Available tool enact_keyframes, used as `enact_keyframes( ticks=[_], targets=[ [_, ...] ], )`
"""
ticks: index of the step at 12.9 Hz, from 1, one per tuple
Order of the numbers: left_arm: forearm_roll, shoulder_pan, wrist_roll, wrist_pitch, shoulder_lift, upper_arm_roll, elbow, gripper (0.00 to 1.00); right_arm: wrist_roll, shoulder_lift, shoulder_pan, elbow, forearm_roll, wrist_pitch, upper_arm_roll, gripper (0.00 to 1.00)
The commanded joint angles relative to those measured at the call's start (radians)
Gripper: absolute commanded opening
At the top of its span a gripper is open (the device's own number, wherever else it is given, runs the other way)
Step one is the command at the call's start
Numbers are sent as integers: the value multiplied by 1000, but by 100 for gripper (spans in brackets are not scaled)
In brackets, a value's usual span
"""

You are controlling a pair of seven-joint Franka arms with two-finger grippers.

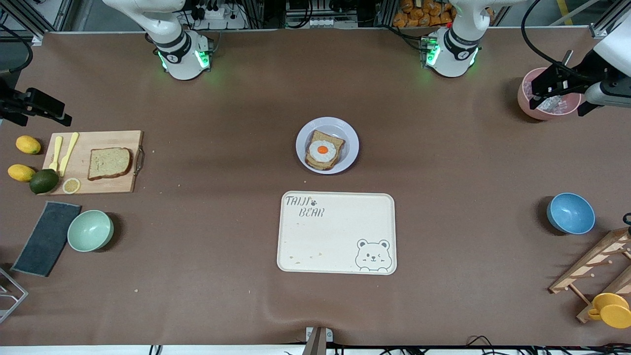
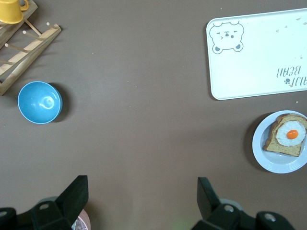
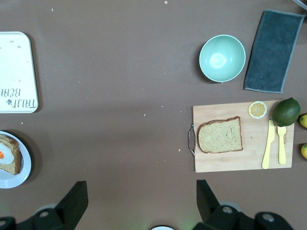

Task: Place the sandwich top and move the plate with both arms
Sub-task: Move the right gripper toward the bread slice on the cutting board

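With both hands spread and empty, our right hand (image 3: 139, 201) high over the counter beside the cutting board (image 3: 225, 160) and our left hand (image 2: 142, 199) waiting, we judge the bread slice (image 3: 220, 135) there soft and light, best pinched gently across its crusts.

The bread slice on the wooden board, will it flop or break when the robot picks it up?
The sandwich top lies flat on the cutting board and looks thin, so it is probably light and may bend a little if pinched by one edge. Its speckled crumb looks soft, so a hard squeeze might dent it. Being flat, it should not roll.
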Motion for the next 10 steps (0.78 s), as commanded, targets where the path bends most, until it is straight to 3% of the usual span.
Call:
enact_keyframes(
  ticks=[1, 7, 10],
  targets=[
    [20, 6, 18, -12, -8, 0, 0, 100, 20, -26, -6, -23, -9, -3, 8, 100],
    [22, 4, -2, -13, 0, -2, -2, 100, 17, 7, -21, -40, -6, -9, 4, 100],
    [13, 10, -19, -13, 1, 5, -5, 100, -72, 43, -90, -75, -6, 20, 4, 100]
  ],
)
